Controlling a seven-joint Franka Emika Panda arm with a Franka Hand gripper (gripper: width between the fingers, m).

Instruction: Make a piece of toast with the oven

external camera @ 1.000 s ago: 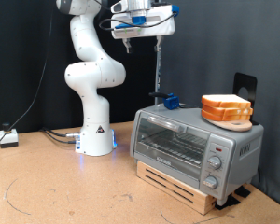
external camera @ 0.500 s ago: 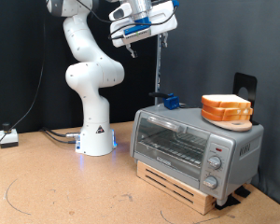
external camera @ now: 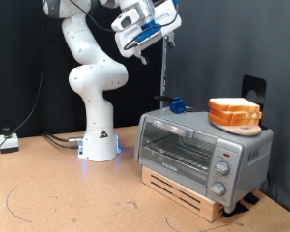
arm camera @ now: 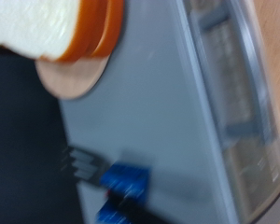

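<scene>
- A boxy silver-grey toaster oven [external camera: 203,153] is seen in the exterior view, standing on a low slatted wooden stand [external camera: 193,191] on a brown counter [external camera: 68,193], towards the exterior view's right.
- The oven's glass door [external camera: 176,149] is shut; a grey bar handle runs across its upper part, and a wire rack is visible behind the glass.
- Two round knobs [external camera: 222,166] are stacked one above the other on the oven's front panel, at the exterior view's right of the door.
- On the oven's roof, near its right end in the exterior view, a round beige plate [external camera: 235,120] is set, and stacked bread slices [external camera: 234,107] with pale faces and tan-brown crusts lie on it.
- In the wrist view the same plate [arm camera: 75,70] and bread [arm camera: 47,23] are shown blurred on the grey oven top [arm camera: 149,103], and the handle [arm camera: 245,65] is seen along the oven's edge.
- A small blue object [external camera: 176,104] sits on the oven roof towards the exterior view's left; it appears blurred in the wrist view [arm camera: 126,182].
- The white arm [external camera: 92,87] rises from its base on the counter at the exterior view's left of the oven.
- The gripper [external camera: 141,53] is held high, tilted, well above and apart from the oven, near the exterior view's top.
- Nothing is seen between the fingers; they are open.
</scene>
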